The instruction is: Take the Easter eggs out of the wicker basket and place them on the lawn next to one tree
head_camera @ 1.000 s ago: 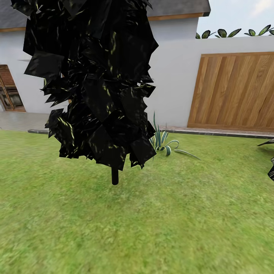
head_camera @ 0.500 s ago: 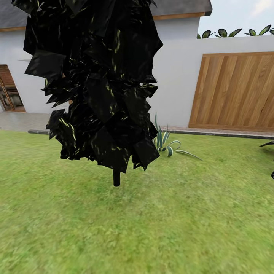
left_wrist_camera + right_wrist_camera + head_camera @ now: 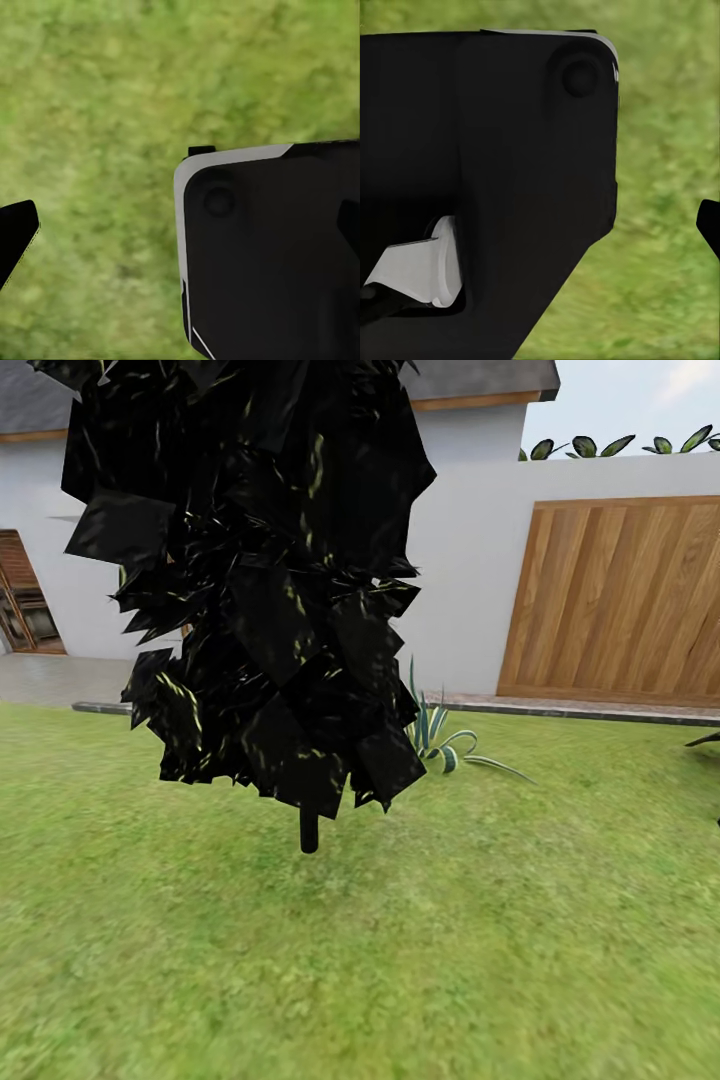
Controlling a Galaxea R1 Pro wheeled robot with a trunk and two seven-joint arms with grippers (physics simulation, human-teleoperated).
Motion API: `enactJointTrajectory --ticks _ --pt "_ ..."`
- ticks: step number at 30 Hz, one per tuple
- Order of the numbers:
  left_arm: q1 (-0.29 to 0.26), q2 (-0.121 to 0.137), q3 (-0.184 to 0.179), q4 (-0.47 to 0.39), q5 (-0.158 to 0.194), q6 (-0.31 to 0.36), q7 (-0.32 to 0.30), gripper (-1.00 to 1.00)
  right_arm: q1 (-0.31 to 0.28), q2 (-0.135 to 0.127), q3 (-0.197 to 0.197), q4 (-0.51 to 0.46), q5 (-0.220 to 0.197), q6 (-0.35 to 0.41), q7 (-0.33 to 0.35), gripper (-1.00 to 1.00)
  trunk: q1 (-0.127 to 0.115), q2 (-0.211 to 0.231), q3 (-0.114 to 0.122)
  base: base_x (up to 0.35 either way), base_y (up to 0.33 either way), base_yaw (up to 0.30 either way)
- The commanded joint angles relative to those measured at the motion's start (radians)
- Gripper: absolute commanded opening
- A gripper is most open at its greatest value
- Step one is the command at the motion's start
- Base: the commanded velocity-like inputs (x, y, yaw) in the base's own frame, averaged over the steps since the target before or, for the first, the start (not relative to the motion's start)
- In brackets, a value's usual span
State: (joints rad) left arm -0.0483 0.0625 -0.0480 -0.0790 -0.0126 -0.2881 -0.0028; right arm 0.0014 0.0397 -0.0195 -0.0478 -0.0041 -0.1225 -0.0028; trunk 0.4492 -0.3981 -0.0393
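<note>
Lawn (image 3: 500,960) around dark cone-shaped tree (image 3: 250,560).

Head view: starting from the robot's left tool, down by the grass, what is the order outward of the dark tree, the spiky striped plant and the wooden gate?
Going by depth in the head view:
1. dark tree, centre-left, its stem in the lawn.
2. spiky striped plant, behind and to the right of the stem, near the lawn's far edge.
3. wooden gate, far right, beyond the grass.

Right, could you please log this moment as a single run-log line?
phase: in transit | ahead: dark cone-shaped tree on lawn | beyond the tree: white house, wooden gate | eggs, basket: unseen | grippers: state unclear
</note>
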Motion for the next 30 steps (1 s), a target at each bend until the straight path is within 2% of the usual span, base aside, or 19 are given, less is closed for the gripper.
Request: enactJointTrajectory --ticks 1,21,30 --pt "-0.001 0.0 -0.004 0.001 -0.001 -0.003 0.0 1.0 0.0 0.0 -0.002 -0.001 0.0 -0.002 0.0 1.0 0.001 -0.002 -0.002 0.133 0.157 -0.058" --pt "-0.001 0.0 -0.006 0.001 -0.001 -0.003 0.0 1.0 0.0 0.003 -0.002 -0.001 0.0 -0.003 0.001 1.0 0.001 -0.002 0.007 0.155 0.121 -0.024" --pt "-0.001 0.0 -0.006 0.001 -0.003 -0.003 -0.001 1.0 0.0 0.002 -0.002 -0.001 0.0 -0.003 0.001 1.0 0.001 -0.002 0.018 0.045 0.086 0.0"
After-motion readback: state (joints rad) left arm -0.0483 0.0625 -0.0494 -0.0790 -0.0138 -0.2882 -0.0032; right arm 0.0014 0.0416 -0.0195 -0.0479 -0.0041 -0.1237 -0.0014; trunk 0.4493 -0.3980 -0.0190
